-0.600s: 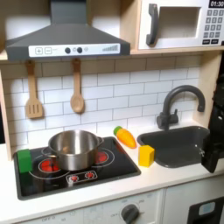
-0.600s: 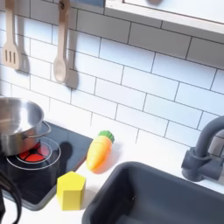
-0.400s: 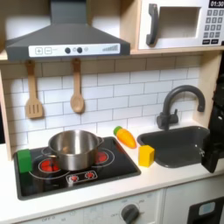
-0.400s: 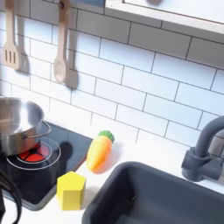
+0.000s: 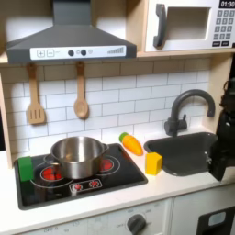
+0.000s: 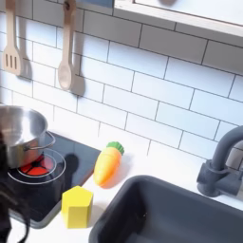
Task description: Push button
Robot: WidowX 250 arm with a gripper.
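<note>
Change: the dark arm point(image 5: 226, 128) at the first exterior view's right edge has shifted slightly since the earlier frame, its top reaching up beside the faucet point(image 5: 188, 110).
Gripper: likely the dark shape point(image 6: 8, 216) at the second exterior view's lower left; fingers too blurred to tell whether spread or closed.
Buttons: a row on the range hood panel point(image 5: 75, 52); more on the microwave keypad point(image 5: 224, 24).
Stove: steel pot point(image 5: 76, 156) on the cooktop point(image 5: 55, 186).
Counter: toy carrot point(image 5: 132, 143), yellow block point(image 5: 153, 162) beside the sink point(image 5: 188, 147).
</note>
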